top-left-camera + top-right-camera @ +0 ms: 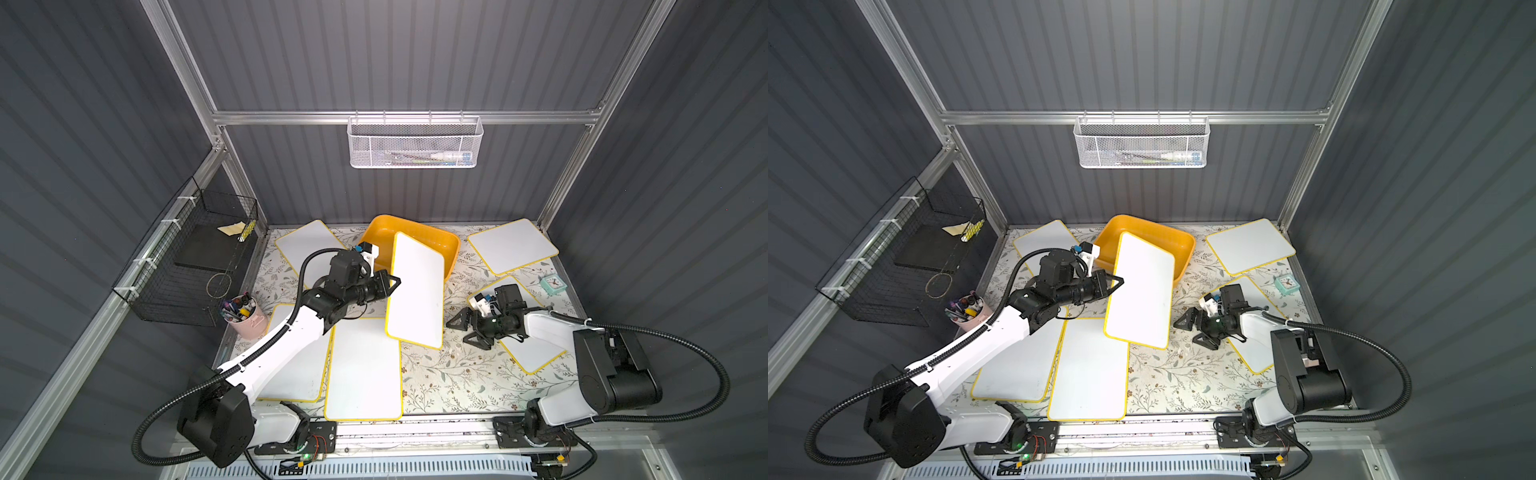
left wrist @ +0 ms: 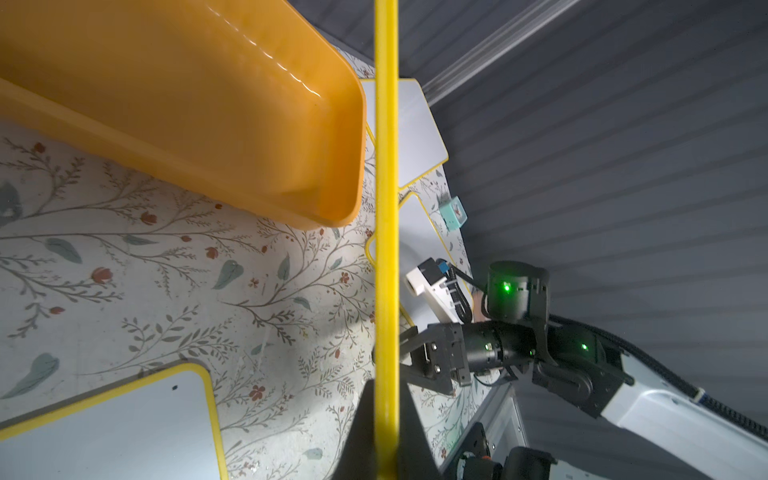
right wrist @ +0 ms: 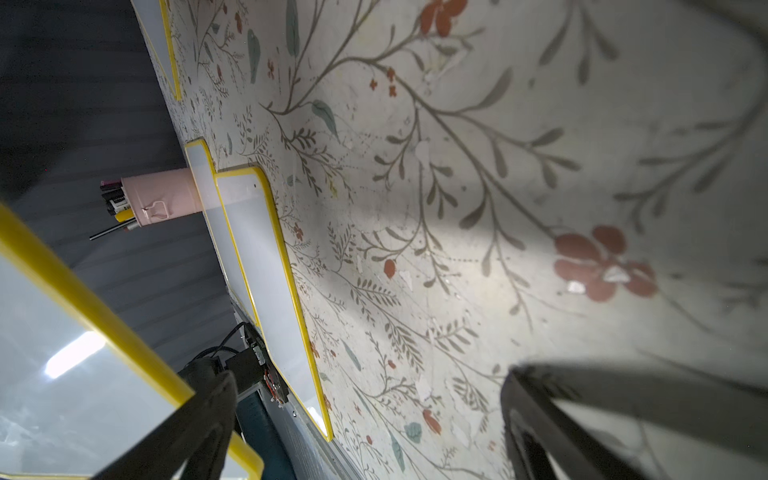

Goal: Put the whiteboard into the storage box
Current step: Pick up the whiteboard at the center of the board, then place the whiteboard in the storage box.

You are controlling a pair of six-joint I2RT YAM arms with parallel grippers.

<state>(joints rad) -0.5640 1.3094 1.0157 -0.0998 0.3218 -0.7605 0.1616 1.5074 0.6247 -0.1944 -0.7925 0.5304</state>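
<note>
My left gripper (image 1: pixel 394 283) (image 1: pixel 1116 285) is shut on the left long edge of a white, yellow-rimmed whiteboard (image 1: pixel 417 291) (image 1: pixel 1142 291). The board hangs tilted above the table, its far end over the yellow-orange storage box (image 1: pixel 380 235) (image 1: pixel 1144 227). In the left wrist view the board's yellow edge (image 2: pixel 386 208) runs straight out between the fingers of the left gripper (image 2: pixel 386 399), with the storage box (image 2: pixel 208 104) beside it. My right gripper (image 1: pixel 462 331) (image 1: pixel 1190 332) (image 3: pixel 365 415) stands open and empty just right of the board's near corner (image 3: pixel 62 353), low over the table.
Several more whiteboards lie flat on the floral table, among them one at the front (image 1: pixel 363 370) and one at the back right (image 1: pixel 513 245). A pink pen cup (image 1: pixel 245 318) stands at the left and a teal clock (image 1: pixel 552 284) at the right. A black wire basket (image 1: pixel 195 266) and a white mesh basket (image 1: pixel 415 143) hang on the walls.
</note>
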